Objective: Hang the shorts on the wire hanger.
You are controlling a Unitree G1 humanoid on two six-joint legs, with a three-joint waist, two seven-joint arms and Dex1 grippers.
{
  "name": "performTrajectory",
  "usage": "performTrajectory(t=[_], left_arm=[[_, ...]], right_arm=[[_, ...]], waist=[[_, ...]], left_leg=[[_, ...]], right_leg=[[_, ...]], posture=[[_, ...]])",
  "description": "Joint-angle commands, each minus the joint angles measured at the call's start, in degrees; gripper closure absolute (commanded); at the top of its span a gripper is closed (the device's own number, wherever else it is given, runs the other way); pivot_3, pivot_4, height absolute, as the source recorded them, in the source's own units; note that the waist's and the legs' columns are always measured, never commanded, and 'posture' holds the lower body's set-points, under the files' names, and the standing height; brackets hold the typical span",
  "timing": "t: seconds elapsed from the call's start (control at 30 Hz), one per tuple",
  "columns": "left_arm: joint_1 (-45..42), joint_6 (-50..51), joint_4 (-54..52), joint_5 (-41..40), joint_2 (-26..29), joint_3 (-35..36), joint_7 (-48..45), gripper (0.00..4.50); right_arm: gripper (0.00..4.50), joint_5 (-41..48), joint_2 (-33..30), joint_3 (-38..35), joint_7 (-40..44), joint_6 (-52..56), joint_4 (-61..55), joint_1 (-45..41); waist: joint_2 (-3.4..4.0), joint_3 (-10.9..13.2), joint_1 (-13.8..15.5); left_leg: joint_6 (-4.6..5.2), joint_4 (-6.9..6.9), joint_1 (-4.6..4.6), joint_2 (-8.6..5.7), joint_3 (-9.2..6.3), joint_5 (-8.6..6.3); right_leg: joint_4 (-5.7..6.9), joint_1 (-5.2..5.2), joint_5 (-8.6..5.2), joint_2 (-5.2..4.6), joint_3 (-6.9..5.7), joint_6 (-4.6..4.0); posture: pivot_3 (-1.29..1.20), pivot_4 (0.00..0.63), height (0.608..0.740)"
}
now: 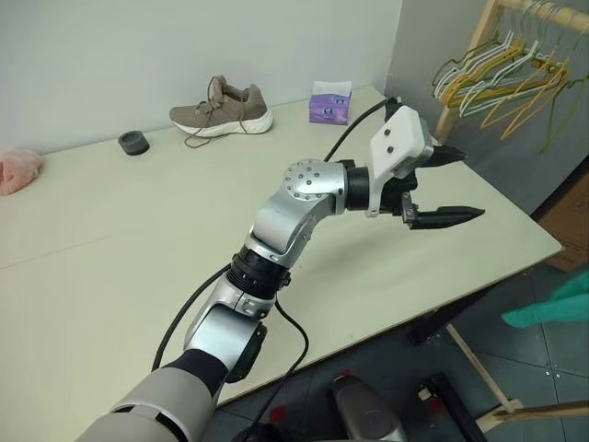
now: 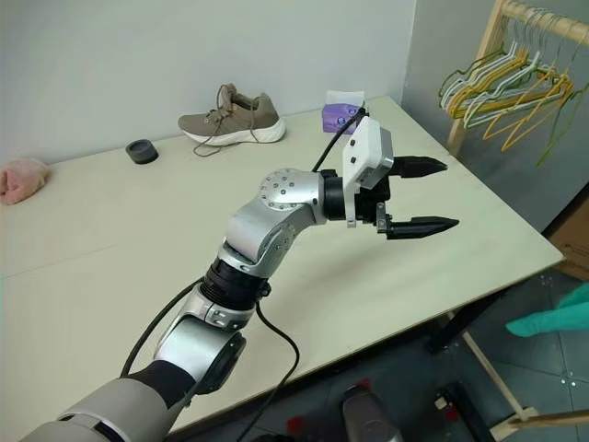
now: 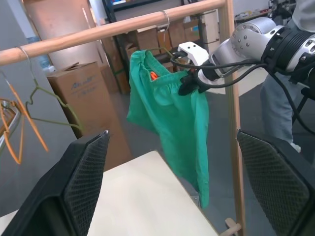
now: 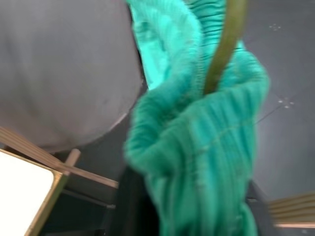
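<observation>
Shorts (image 3: 172, 113) on wire hanger (image 4: 224, 46), right claw (image 3: 189, 84) at waistband

Silver-jointed left arm (image 1: 294, 198), black cable, white wrist block, black claw (image 1: 448, 186).

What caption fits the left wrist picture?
Right claw at the teal shorts hanging from the wooden rail.
</observation>
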Motion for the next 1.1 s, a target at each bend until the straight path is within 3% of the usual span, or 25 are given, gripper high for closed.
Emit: performTrajectory(t=[0.03, 0.23, 0.4, 0.53, 0.83, 0.97, 1.1], left_arm=[[-1.84, -0.25, -0.62, -0.51, -0.35, 0.82, -0.19, 0.13], [-1.67, 0.29, -1.29, -0.43, 0.09, 0.69, -0.49, 0.13], [-1.43, 0.89, -1.81, -0.55, 0.64, 0.66, -0.62, 0.13], [-1.14, 1.18, -2.16, -0.49, 0.92, 0.54, -0.67, 0.13], [-0.30, 1.34, -2.68, -0.17, 1.76, 0.32, -0.68, 0.13], [0.62, 1.23, -3.02, 0.39, 2.75, 0.39, -0.40, 0.13], [2.80, 0.75, -2.95, 2.30, 5.44, 1.37, 1.85, 0.13]], right_arm=[[2.09, 2.03, 0.01, -3.33, -2.23, 1.47, -5.65, -2.11], [0.02, 2.63, 2.28, -6.19, -6.82, 1.43, -12.85, -3.54], [0.02, 0.74, 3.83, -3.78, -8.41, -2.08, -19.75, -1.35], [0.02, -3.98, 3.59, -1.54, -12.40, -9.63, -22.30, 0.03], [0.02, -12.37, 3.84, 6.32, -12.00, -25.24, -28.61, 6.69], [0.02, -14.50, 5.86, 11.10, -9.02, -36.95, -33.96, 10.26], [0.02, -8.88, 10.77, 18.09, 0.82, -40.90, -41.98, 11.68]], waist=[[0.01, -0.01, -0.09], [0.08, -0.05, -0.09], [0.23, -0.13, -0.07], [0.31, -0.18, 0.02], [0.30, -0.18, 0.06], [0.31, -0.19, -0.02], [0.30, -0.18, -0.28]], left_leg=[[0.00, -0.01, 0.00, 0.00, 0.00, 0.00], [0.00, -0.02, 0.00, 0.00, -0.01, 0.00], [0.01, -0.02, 0.00, -0.01, 0.00, -0.01], [0.01, -0.02, 0.00, -0.02, 0.01, -0.01], [0.01, -0.02, 0.01, -0.02, 0.01, -0.01], [0.01, -0.02, 0.02, -0.02, 0.01, -0.01], [0.00, -0.04, 0.09, 0.03, 0.03, -0.01]], right_leg=[[0.00, 0.00, 0.00, 0.00, 0.00, 0.00], [0.00, 0.00, -0.02, 0.00, 0.01, 0.03], [0.00, 0.00, -0.02, 0.00, 0.03, 0.03], [0.00, 0.00, -0.03, 0.00, 0.05, 0.05], [0.00, 0.00, -0.03, 0.00, 0.06, 0.05], [0.00, 0.00, -0.03, 0.00, 0.06, 0.05], [0.04, 0.00, -0.03, 0.08, 0.11, 0.06]], posture=[[-0.41, 0.117, 0.740], [-0.40, 0.111, 0.740], [-0.39, 0.110, 0.740], [-0.39, 0.111, 0.740], [-0.37, 0.111, 0.740], [-0.37, 0.112, 0.740], [-0.36, 0.110, 0.740]])
